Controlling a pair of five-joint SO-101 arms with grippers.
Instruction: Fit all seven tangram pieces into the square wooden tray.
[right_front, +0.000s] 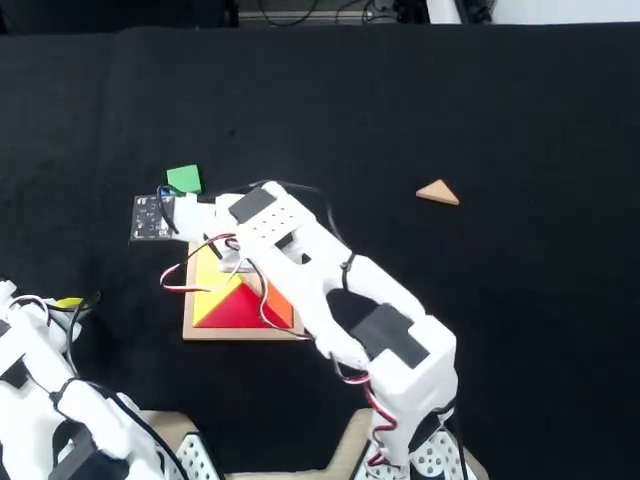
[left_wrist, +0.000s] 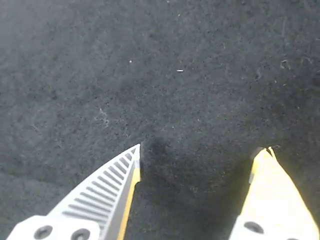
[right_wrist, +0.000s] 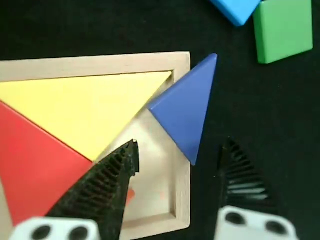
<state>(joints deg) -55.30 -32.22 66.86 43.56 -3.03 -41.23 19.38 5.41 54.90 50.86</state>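
**Blue triangle lies across the tray's corner, right gripper open around it**

The wooden tray (right_front: 240, 333) sits left of centre in the lower half of the high view, on the black cloth (right_front: 450, 100). A yellow triangle (right_wrist: 85, 105) and a red triangle (right_wrist: 35, 170) lie flat inside it, edge to edge, with an orange piece (right_front: 276, 296) beside them. The blue triangle (right_wrist: 186, 112) lies over one corner of the rim, partly inside the tray and partly out on the cloth.

The right gripper (right_wrist: 181, 145) hangs above that corner with its jaws apart, one black finger (right_wrist: 107, 185) over the tray and the other outside the rim.

A green square (right_front: 184, 179) lies up-left of the tray, with a light blue piece (right_wrist: 235, 7) just beside it. A tan triangle (right_front: 438, 192) lies well apart, right of centre.

The left gripper (left_wrist: 202, 149), at the lower left edge, holds its jaws apart over bare cloth.
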